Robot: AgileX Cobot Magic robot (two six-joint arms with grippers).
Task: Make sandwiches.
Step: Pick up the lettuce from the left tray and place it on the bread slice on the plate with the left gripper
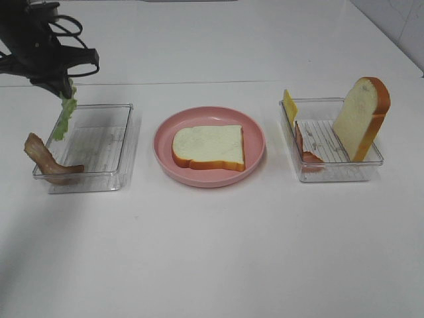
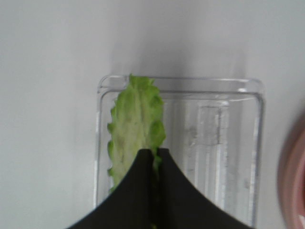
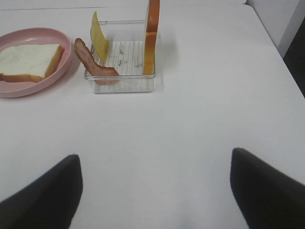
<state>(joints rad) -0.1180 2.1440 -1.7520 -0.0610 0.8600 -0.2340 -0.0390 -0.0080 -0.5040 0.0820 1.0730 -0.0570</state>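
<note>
Above the white table (image 1: 212, 252), left tool (image 1: 66, 89) clenches lettuce (image 1: 64, 119) hanging lengthwise downward; right tool (image 3: 153, 157) released.

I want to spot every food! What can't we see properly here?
- Lettuce: left wrist view, its pinched end hidden inside the shut left hand.
- Upright bread slice: right wrist view, top cut off by the edge.
- Right hand: missing from the high view.

White toy bread slice (image 1: 208, 147), orange-brown crust: flat on round pink plate (image 1: 163, 143). Second slice (image 1: 361, 118): upright, leaning in right clear tray (image 1: 334, 174), beside yellow cheese square (image 1: 289, 105), brown-red strip (image 1: 306, 151). Green ruffled lettuce leaf (image 1: 64, 120): hanging pinched in left gripper (image 1: 66, 89) above left clear tray (image 1: 99, 159); brown bacon strip (image 1: 45, 159) draped over its edge.
</note>
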